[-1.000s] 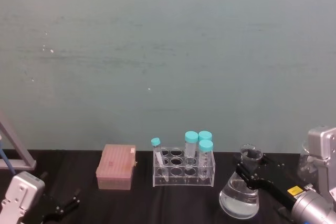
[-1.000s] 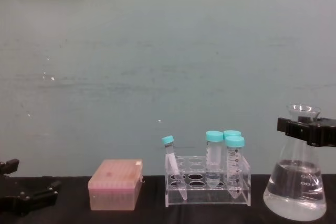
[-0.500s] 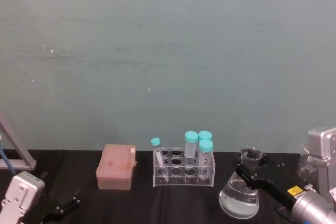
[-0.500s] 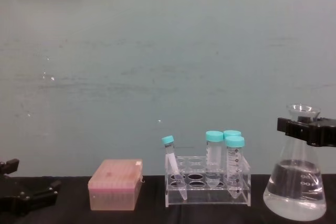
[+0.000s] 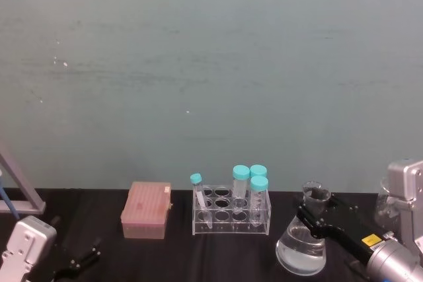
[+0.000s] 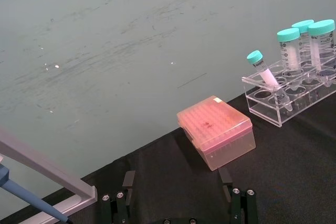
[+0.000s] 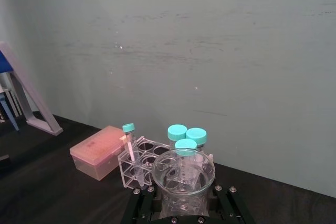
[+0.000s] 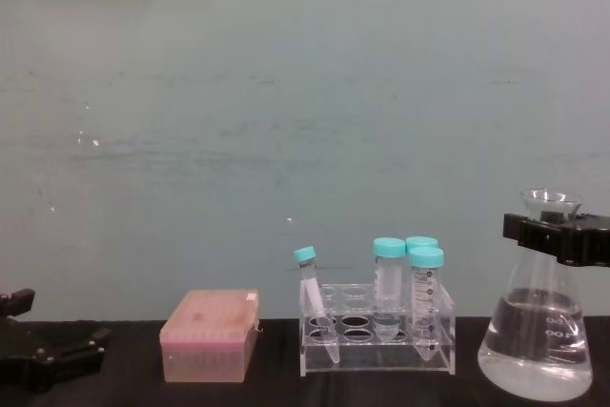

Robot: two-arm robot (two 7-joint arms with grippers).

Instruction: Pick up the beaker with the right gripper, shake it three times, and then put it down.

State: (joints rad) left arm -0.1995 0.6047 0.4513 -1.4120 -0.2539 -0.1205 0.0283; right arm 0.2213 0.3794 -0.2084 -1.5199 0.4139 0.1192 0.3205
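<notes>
Your right pincer [image 8: 555, 234] stays shut round the Erlenmeyer flask [image 8: 534, 350] neck, nothing moved; lift next; left pincer [image 6: 178, 209] idles open.

The beaker [image 5: 302, 247], a clear conical flask, stands upright on the robot's right, with clear liquid pooled in its wide base. The right gripper [image 5: 315, 211], black and blocky, has its fingers clamped either side of the narrow neck, just under the flared rim.
</notes>
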